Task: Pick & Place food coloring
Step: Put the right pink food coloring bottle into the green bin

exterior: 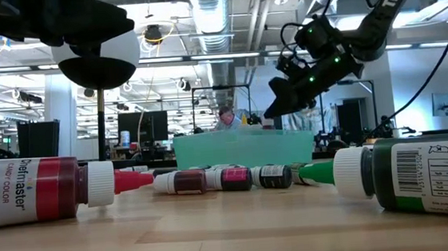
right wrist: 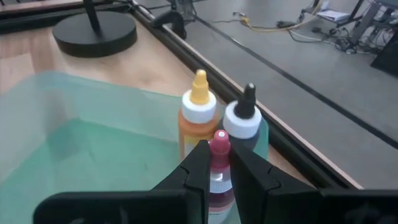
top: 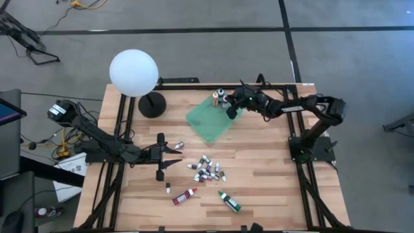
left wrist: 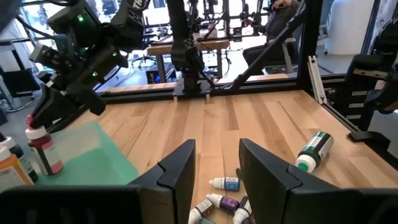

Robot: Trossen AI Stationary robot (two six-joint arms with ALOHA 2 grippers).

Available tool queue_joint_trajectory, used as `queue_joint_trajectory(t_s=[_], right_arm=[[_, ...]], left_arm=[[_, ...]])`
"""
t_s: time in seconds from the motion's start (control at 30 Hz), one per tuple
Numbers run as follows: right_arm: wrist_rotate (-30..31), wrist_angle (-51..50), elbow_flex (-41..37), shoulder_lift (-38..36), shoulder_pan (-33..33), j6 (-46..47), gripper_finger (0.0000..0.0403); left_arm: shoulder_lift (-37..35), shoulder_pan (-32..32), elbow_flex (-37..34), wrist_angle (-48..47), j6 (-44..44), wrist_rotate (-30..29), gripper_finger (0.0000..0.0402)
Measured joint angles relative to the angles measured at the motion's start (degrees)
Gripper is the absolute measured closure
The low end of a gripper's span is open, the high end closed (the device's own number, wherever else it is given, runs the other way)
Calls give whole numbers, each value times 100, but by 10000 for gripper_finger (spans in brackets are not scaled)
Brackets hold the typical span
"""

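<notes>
Evidently the red bottle [right wrist: 217,168] is the one in hand: the right gripper [right wrist: 219,163] pinches it by its red tip, holding it upright over the far corner of the green tray [top: 208,121]. Touching or nearly touching it stand an orange bottle [right wrist: 198,119] and a dark-capped bottle [right wrist: 246,124], both upright in the tray near the table's far edge. That grouping suggests the tray is the drop-off place, and that bottles are being stood side by side so they stay tidy and leave room for more. The left wrist view shows the same red bottle [left wrist: 43,147] at the tray's edge, under the right arm.

Most of the food coloring waits elsewhere: a cluster of small bottles [top: 207,169] lies on its side on the bare wood toward the near half of the table, with a larger red bottle [top: 185,196] and a green bottle [top: 229,201] lying nearer the front edge.

Beside that cluster hovers the left gripper [top: 169,157], fingers spread and holding nothing, apparently poised for a next pick. A white globe lamp [top: 134,73] stands at the table's far left.
</notes>
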Motion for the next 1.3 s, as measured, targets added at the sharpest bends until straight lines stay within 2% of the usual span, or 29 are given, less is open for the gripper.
queue_joint_trajectory(t_s=[1.1, 1.3], right_arm=[[-110, 75, -2, 51, -214, -2, 351], [-362, 77, -2, 51, -221, -2, 351]], left_arm=[[0, 0, 0, -29, -28, -113, 283], [0, 0, 0, -29, -30, -110, 283]])
